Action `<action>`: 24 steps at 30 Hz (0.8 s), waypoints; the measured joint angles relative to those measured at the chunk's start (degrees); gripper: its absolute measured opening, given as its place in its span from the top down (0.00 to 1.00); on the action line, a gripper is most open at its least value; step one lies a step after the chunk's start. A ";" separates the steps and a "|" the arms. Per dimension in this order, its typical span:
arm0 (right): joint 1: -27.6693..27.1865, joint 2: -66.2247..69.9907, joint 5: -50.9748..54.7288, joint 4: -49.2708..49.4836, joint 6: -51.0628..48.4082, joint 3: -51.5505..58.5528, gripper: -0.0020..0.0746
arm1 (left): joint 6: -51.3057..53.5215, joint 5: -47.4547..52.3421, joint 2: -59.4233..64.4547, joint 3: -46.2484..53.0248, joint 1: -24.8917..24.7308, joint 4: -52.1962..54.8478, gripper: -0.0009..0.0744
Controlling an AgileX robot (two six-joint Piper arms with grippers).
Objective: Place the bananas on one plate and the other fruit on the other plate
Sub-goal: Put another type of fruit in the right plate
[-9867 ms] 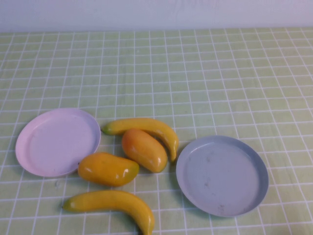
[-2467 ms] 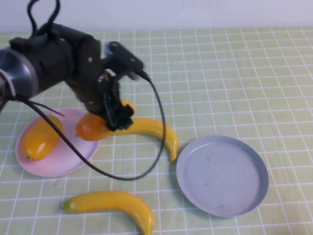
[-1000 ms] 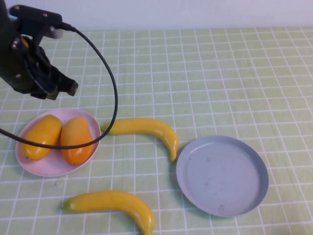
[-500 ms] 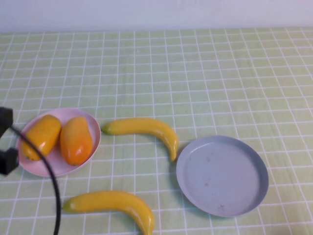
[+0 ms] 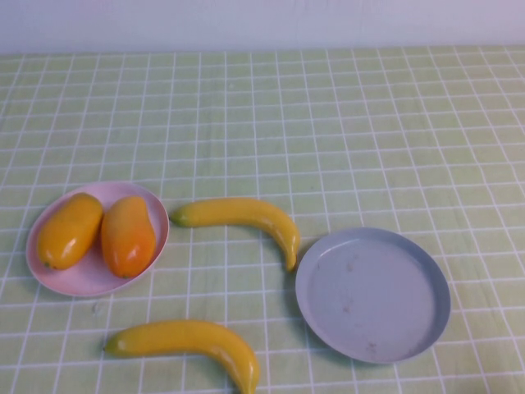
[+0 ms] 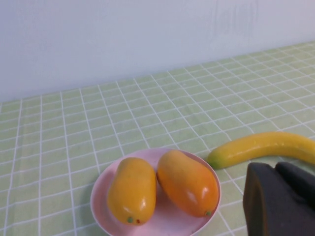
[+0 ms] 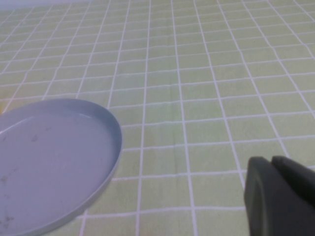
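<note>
Nearest the robot, one banana (image 5: 187, 343) lies on the green checked tablecloth (image 5: 344, 139), its long axis running left to right, its right end curving toward the near edge. To its right and slightly farther sits the grey-blue plate (image 5: 372, 294), holding nothing. A second banana (image 5: 242, 218) lies between the two plates, also left to right, its greenish tip pointing left at the pink plate (image 5: 97, 238) and its right end hooking down just beside the grey-blue plate's rim. The pink plate, at the left, carries the two orange-yellow fruits (image 5: 128, 235), side by side and touching; the left one tilts with its long axis running near-left to far-right, the right one lies almost straight front to back.

The high view shows neither arm. The left wrist view shows what it lacks: a dark part of the left gripper (image 6: 278, 199) hanging near the pink plate (image 6: 162, 221), with the far banana's green tip (image 6: 261, 146) beyond it. The right wrist view likewise shows part of the right gripper (image 7: 278, 195) over bare cloth beside the grey-blue plate (image 7: 51, 162). For either gripper, the fingers are closed, holding nothing.
</note>
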 joint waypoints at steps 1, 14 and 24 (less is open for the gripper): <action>0.00 0.00 0.00 0.00 0.00 0.00 0.99 | 0.00 -0.47 -0.76 0.79 0.00 0.00 0.99; 0.18 0.00 0.00 0.00 0.00 0.00 0.99 | -3.53 -21.68 -3.24 17.60 12.77 0.77 0.99; 0.18 0.00 0.00 0.10 0.00 0.00 0.99 | -7.82 -21.72 -3.34 22.56 16.23 0.77 0.99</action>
